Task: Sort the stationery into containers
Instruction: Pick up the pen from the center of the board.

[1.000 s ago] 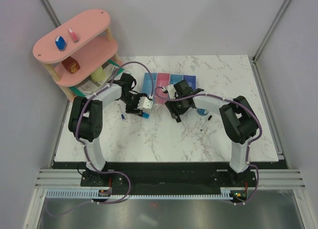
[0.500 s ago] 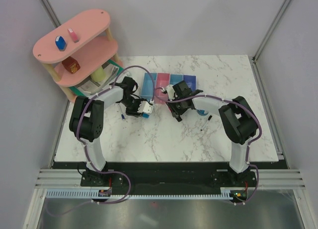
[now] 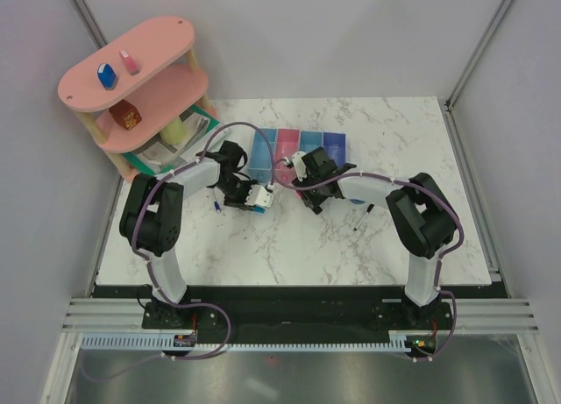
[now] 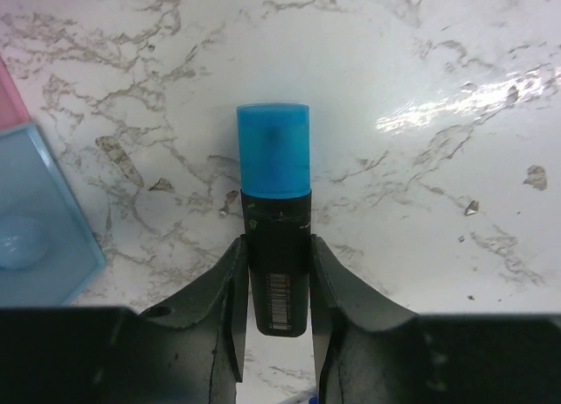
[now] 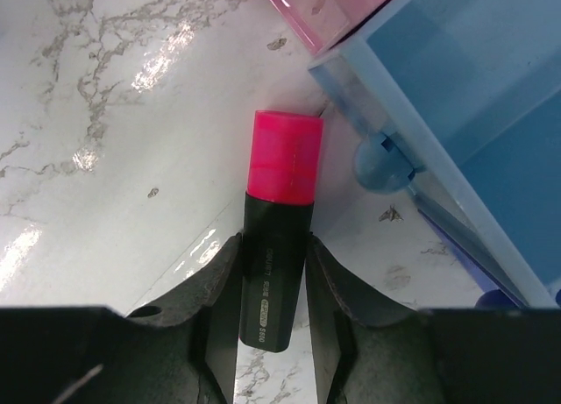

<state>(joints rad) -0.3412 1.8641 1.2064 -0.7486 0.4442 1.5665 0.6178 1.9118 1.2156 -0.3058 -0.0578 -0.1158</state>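
My left gripper (image 3: 255,196) (image 4: 277,251) is shut on the black marker with the blue cap (image 4: 274,159), just above the marble beside the light blue bin (image 4: 39,220). My right gripper (image 3: 304,180) (image 5: 270,251) is shut on the black marker with the pink cap (image 5: 282,163), its cap close to the pink bin (image 5: 320,14) and the blue bin (image 5: 456,88). The row of four bins (image 3: 298,145) lies just behind both grippers. A thin black pen (image 3: 359,217) lies right of the right gripper. Blue (image 3: 107,75) and pink (image 3: 129,62) erasers sit on the shelf top. The teal pot is hidden.
The pink oval tiered shelf (image 3: 153,45) stands at the back left, with an orange object (image 3: 124,116) on its lower tier and a green-edged book (image 3: 202,115) at its foot. A thin pen with a blue tip (image 3: 215,204) lies left of the left gripper.
The left gripper has moved a little forward, away from the bins, and shut on the blue-capped marker. The right gripper has stayed in place and shut on the pink-capped marker.
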